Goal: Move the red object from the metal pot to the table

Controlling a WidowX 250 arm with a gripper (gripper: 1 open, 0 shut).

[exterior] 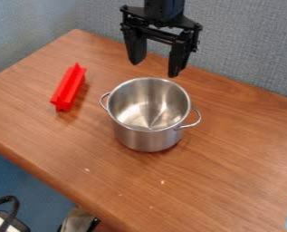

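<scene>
The table (218,159) shows its rounded left and front edges, with bare wood to the right of the pot (150,112) and in front of it. The red bar (70,86) lies flat on the wood to the left of the pot, apart from it and near the left edge. The claw (157,62) hangs above the pot's far rim, fingers spread wide, holding nothing.

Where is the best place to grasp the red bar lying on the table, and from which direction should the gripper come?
Grip the red bar at its middle, coming from above with the jaws across its narrow width: it lies flat on the table, long and thin.
</scene>
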